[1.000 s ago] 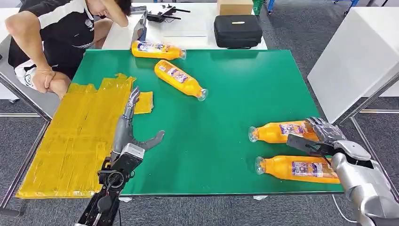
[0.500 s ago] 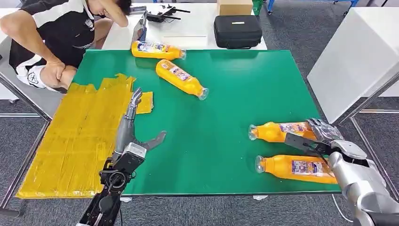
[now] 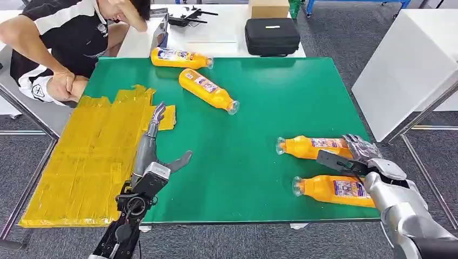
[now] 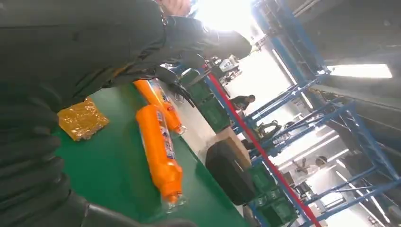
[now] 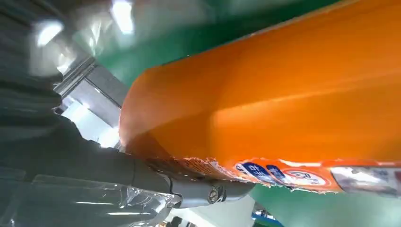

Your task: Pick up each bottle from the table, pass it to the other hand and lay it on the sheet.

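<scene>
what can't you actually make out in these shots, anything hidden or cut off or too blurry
- Head view: the base end of the nearer right-side bottle is hidden behind the right hand.
- Head view: the label print on the far bottle is too small to read.
- Right wrist view: the held bottle is so close that its neck end is cut off by the picture's edge.
- Left wrist view: the left hand is dark and blurred, so its finger pose is unclear.

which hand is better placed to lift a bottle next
Right. The right hand is already around the base of a bottle; the left hand hovers open by the sheet, far from any bottle.
</scene>
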### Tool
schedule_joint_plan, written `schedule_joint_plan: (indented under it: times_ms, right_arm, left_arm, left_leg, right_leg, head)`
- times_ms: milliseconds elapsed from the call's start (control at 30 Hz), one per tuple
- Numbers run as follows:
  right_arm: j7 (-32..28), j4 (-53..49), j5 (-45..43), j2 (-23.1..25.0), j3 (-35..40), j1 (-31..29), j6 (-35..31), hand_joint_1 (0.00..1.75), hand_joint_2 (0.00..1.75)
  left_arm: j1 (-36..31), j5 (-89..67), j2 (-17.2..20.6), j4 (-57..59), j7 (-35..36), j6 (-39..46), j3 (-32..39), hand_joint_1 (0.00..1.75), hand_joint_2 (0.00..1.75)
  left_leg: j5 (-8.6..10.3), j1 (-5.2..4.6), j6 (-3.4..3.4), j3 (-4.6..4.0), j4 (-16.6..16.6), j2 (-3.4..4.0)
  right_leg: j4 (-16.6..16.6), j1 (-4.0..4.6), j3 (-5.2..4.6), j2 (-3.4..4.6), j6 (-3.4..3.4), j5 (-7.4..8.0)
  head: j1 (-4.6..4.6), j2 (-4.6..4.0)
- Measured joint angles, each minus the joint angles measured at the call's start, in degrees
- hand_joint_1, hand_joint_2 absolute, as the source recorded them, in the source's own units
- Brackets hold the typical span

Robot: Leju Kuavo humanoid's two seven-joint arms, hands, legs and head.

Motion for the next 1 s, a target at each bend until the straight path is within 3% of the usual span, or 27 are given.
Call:
schedule_joint_plan:
  times_ms: [67,100,233,333,800,1000]
  right_arm:
    - [0.1,0.2,0.3,0.2,0.0,-0.2,0.1,0.87,1.75]
    - [0.1,0.2,0.5,0.2,0.1,-0.2,0.1,1.36,1.75]
    - [0.2,0.5,0.8,0.3,0.1,-0.5,0.2,1.66,1.75]
    - [0.3,0.6,1.0,0.3,0.1,-0.6,0.2,1.75,1.75]
    - [1.5,0.7,1.7,0.7,0.1,-0.6,-0.7,1.75,1.75]
    - [4.7,0.7,2.6,1.3,0.1,1.0,-11.1,1.75,1.75]
  left_arm:
    - [0.0,0.1,-0.1,0.3,0.0,0.0,0.0,0.0,1.75]
    - [0.0,0.2,-0.1,0.4,0.0,0.1,0.0,0.0,1.75]
    - [-0.2,0.2,-0.3,0.7,0.0,0.1,0.0,0.0,1.75]
    - [-0.5,0.3,-0.4,0.9,0.0,0.0,0.0,0.0,1.75]
    - [-0.8,0.8,-0.4,1.7,0.1,0.4,0.0,0.0,1.75]
    - [-0.5,0.9,-0.4,1.7,0.1,0.8,0.0,0.0,1.75]
  left_leg:
    - [0.02,0.0,0.03,0.01,0.0,0.0]
    - [0.03,0.0,0.04,0.02,0.0,0.0]
    - [0.05,0.0,0.06,0.02,0.0,-0.02]
    - [0.05,0.0,0.07,0.03,0.0,-0.02]
    - [0.05,0.0,0.07,0.04,0.0,-0.02]
    - [0.05,-0.02,0.07,-0.02,0.0,-0.03]
  right_leg:
    - [0.0,0.0,0.01,0.0,0.01,0.01]
    - [0.0,0.0,0.02,0.0,0.01,0.01]
    - [0.0,-0.01,0.02,-0.01,0.03,0.02]
    - [0.0,-0.01,0.03,-0.01,0.04,0.03]
    - [0.0,-0.01,0.05,-0.01,0.04,0.03]
    - [0.0,-0.01,0.05,-0.01,0.04,0.03]
  head:
    - [0.0,0.0]
    - [0.02,0.0]
    - [0.02,0.0]
    - [0.0,0.0]
    - [0.02,0.0]
    - [0.02,0.0]
